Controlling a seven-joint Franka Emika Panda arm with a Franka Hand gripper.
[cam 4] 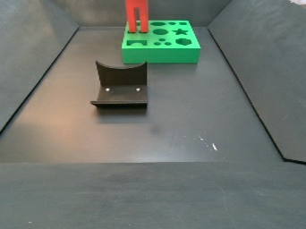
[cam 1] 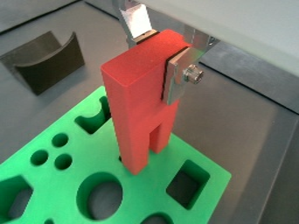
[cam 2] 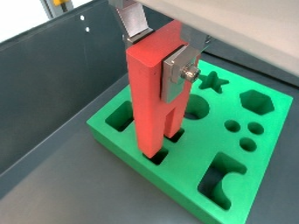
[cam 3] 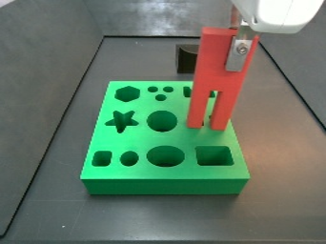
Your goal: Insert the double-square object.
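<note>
The double-square object (cam 3: 214,81) stands upright, its long axis vertical, its two legs reaching down to just above the green board (cam 3: 128,164) on the counter, its top clenched in the tool (cam 3: 237,48) directly above.

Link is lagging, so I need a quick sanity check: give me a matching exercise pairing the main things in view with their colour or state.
Things:
1. double-square object
2. green board
3. fixture
4. gripper

States:
A. dark, standing alone on the floor
B. shut on the red piece's top
C. red, upright, legs just above the board
D. carries star, hexagon and round cut-outs

Pairs: 1-C, 2-D, 3-A, 4-B
</note>
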